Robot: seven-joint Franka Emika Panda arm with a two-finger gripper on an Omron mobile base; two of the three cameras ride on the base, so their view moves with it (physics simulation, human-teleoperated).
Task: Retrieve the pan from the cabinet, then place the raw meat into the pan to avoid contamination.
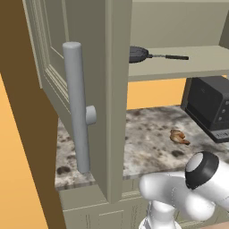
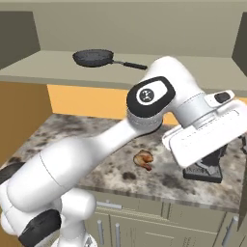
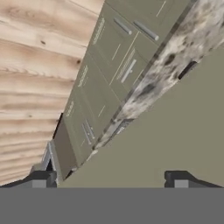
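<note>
The hand, fingers spread apart and holding nothing, is well apart from the pan on the open cabinet shelf; raw meat lies on the bench.

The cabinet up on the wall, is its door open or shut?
Open. The cabinet door swings out toward the camera, and the pan sits in plain sight on its shelf.

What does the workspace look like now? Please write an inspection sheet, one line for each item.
Surface: speckled stone counter, mostly bare.
Job's things: pan on the shelf of the open cabinet, handle pointing right; raw meat on the counter, apart from the pan.
Clutter: black appliance at the counter's right.
Hand: open, holding nothing, fingers astride a beige panel.
Cables: nothing seen.
Surroundings: cabinet door swung open, orange wall, lower cabinets, wooden floor.
</note>
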